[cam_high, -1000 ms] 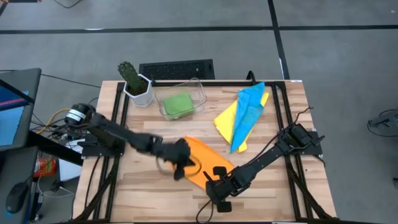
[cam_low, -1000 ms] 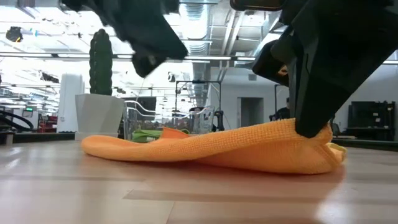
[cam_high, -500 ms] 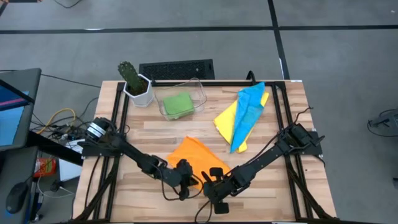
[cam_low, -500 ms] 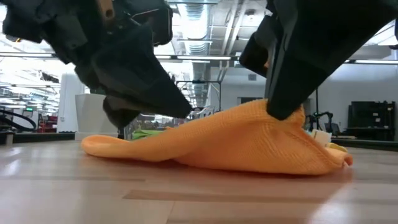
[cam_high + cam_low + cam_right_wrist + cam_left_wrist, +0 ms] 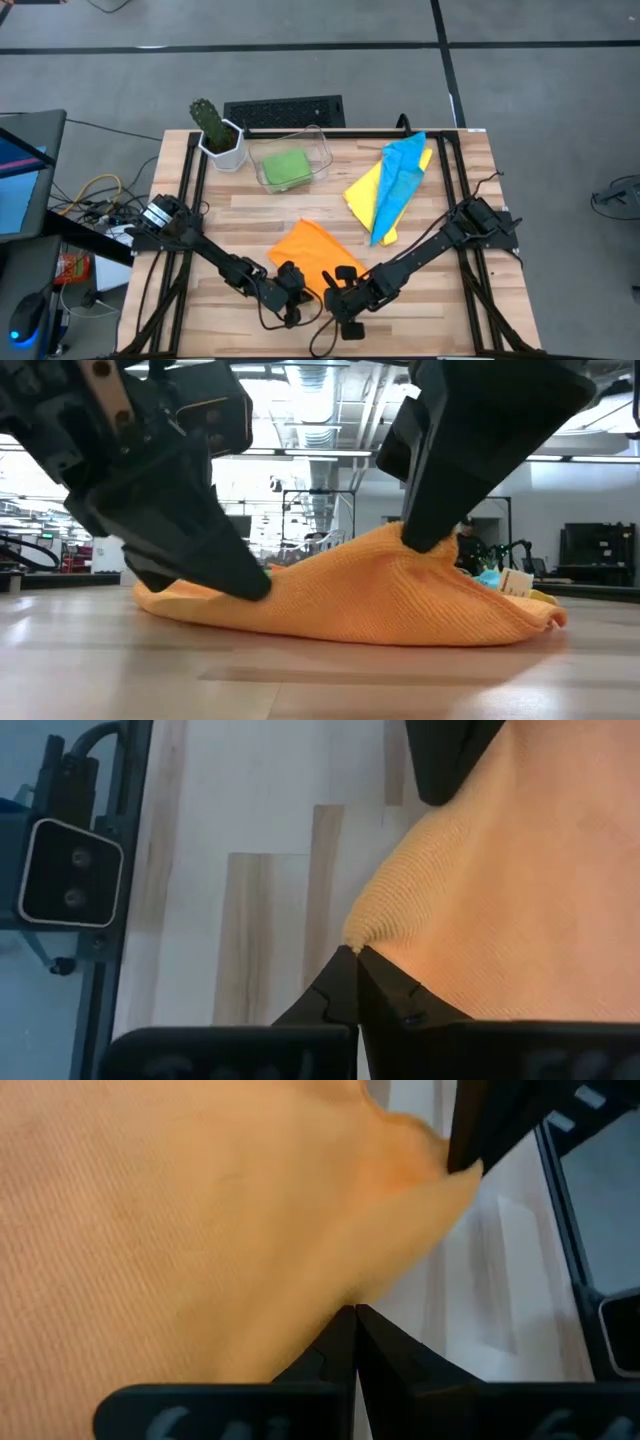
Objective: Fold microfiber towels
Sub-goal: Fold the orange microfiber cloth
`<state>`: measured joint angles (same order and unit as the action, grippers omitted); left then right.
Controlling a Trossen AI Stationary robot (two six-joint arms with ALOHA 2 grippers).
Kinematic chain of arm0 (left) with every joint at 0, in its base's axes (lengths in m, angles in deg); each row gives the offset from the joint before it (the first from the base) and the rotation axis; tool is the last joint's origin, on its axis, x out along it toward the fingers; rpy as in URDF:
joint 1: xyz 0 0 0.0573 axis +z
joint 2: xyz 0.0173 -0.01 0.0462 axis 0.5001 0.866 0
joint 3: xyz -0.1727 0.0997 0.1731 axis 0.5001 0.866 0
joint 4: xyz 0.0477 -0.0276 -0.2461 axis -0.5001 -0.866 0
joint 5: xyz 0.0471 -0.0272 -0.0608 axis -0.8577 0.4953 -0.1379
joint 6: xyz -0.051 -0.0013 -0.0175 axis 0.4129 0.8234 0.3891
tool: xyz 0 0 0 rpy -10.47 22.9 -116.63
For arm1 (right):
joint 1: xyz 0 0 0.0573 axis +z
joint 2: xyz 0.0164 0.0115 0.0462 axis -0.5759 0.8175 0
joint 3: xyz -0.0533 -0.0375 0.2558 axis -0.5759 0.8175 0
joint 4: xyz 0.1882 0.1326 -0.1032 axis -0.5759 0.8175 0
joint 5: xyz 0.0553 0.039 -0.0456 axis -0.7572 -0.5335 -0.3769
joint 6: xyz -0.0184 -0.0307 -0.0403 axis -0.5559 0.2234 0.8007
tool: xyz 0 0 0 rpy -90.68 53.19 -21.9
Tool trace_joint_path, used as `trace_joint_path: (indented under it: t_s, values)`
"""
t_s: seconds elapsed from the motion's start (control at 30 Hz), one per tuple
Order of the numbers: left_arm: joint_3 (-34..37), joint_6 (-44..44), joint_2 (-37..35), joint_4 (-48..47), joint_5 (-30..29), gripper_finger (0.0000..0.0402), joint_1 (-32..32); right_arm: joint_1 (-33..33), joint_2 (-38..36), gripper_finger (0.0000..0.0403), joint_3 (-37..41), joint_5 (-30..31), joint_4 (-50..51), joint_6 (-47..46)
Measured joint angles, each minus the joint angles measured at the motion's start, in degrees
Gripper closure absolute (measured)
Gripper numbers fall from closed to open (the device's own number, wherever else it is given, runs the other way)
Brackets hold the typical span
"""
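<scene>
High view shows the orange towel (image 5: 312,257) lying near the desk's (image 5: 250,210) front edge, its near corners pinched by the left tool (image 5: 289,292) and right tool (image 5: 334,298), both clamped tight on the cloth.

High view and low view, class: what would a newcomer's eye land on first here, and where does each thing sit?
First, the orange towel at the table's near edge, pinched at one edge by both the left gripper and the right gripper, each shut on its cloth. Next, the light blue towel lying over the yellow towel toward the far right, and the green towel inside the clear bin.
</scene>
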<state>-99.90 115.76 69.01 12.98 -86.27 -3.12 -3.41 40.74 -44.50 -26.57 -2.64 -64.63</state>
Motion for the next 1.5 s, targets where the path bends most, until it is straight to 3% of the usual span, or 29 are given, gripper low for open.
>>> trace_joint_path:
  t_s: [0.27, 0.5, 0.77, 1.23, 1.5]
  values:
    - [-0.03, -1.52, -3.81, 1.69, 2.24, 0.0401, 0.0, 0.94, 0.02, 0.0384, -0.07, -0.73, 0.04, -0.39]
    - [-0.11, -5.87, -6.2, 1.34, -8.38, 0.0401, 0.36, 1.59, 0.02, 0.0381, -0.09, -0.76, 0.04, -0.46]
    - [-0.1, -1.54, 1.58, 10.56, -1.71, 0.0401, 0.72, 1.59, 0.02, 0.0379, -0.11, -0.76, 0.04, -0.48]
    - [-0.04, -1.33, 1.79, 4.56, -1.4, 0.0401, 0.2, 1.59, 0.02, 0.0379, -0.11, -0.97, 0.04, -0.5]
    - [-0.04, -1.29, 1.79, 3.8, -1.14, 0.0401, 0.51, 1.61, 0.02, 0.0382, -0.12, -5.03, 0.04, -0.05]
